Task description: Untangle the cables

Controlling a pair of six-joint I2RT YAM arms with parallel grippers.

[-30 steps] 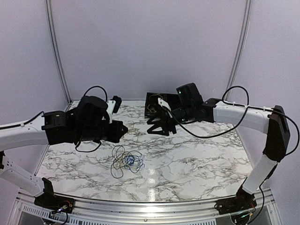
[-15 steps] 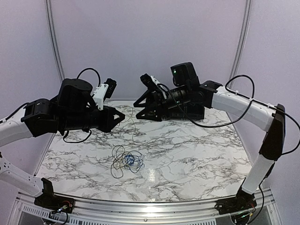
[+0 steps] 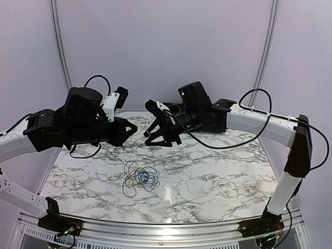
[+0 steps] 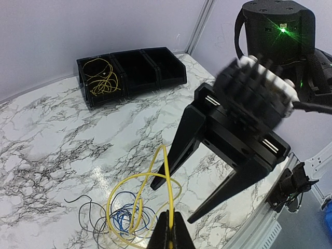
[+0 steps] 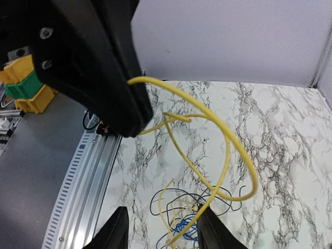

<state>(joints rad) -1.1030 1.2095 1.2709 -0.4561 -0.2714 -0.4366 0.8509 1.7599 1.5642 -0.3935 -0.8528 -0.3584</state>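
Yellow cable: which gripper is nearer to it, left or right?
Left. The left gripper is shut on the yellow cable, holding a loop up. The right gripper faces that loop with its fingers open, close by but gripping nothing.

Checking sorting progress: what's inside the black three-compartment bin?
A yellow wire lies in the leftmost compartment of the bin, in the left wrist view. The other two show nothing but are dark inside.

Left gripper (image 3: 136,126) hangs over the white marble-patterned table (image 3: 218,166), a thin yellow looped wire (image 4: 166,176) in its tip. The tangle of thin black and blue wires (image 3: 139,178) lies just below it. Right gripper (image 3: 161,141) faces it, close in front. Behind that one sits a black plastic three-compartment bin (image 4: 136,84).
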